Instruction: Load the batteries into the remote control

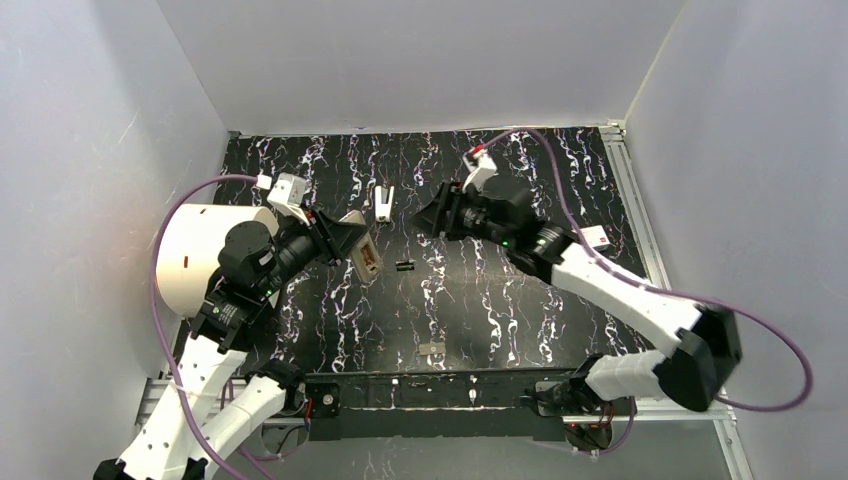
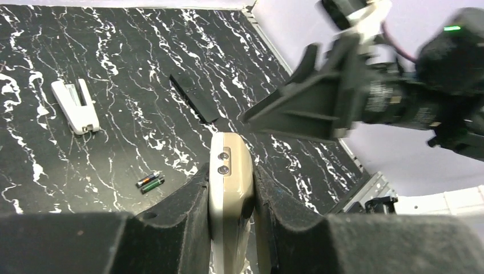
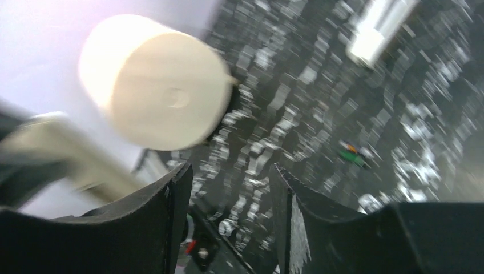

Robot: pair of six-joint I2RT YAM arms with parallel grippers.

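Crosswise lay the thin cylinder batteries (image 1: 404, 266), green and dark, on the black marbled worktop (image 1: 480, 310), their long axis running left to right. Just beyond them the right jaws hung open and empty. The left jaws, about as near, were clamped on the beige remote control (image 2: 230, 188), so the right jaws seemed the ones free for the pick.

Left tool (image 2: 230, 172) clamps beige remote (image 2: 230, 200); batteries (image 2: 150, 182) lie together on marbled table (image 2: 114, 57).

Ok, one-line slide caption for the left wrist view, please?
Left gripper clamped on the beige remote, with loose batteries lying on the marbled table beyond its fingers.
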